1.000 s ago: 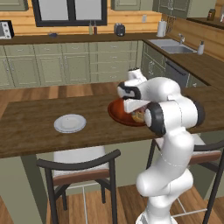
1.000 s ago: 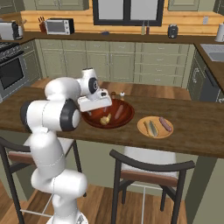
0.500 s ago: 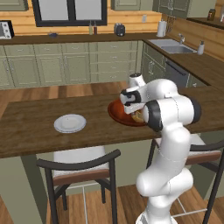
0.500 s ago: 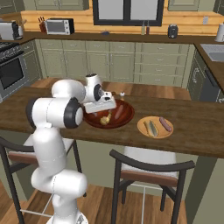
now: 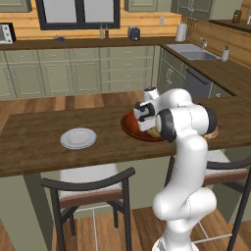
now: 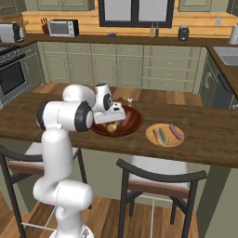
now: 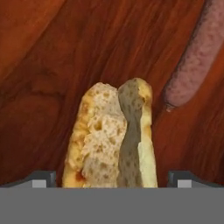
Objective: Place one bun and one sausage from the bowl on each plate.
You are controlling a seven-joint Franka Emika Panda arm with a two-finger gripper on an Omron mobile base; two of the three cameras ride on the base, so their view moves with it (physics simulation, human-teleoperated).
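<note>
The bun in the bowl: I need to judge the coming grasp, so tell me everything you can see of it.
The bun is a split hot-dog roll with a golden crust and pale, porous crumb, one cut face shadowed grey. It lies on the glossy reddish-brown bowl, lengthwise between the open gripper fingertips, which flank it without touching. A pinkish sausage lies apart to one side. Its near end is hidden.

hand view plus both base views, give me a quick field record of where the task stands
gripper: open, fingertips either side of the bun, low over the bowl
bun: split, lying in the bowl, not gripped yet
sausage: lying in the bowl beside the bun, apart from it
bowl: reddish-brown, on the wooden counter
tan-orange plate: already holds a bun and a sausage
pale plate: nothing on it
likely next: close on the bun
</note>
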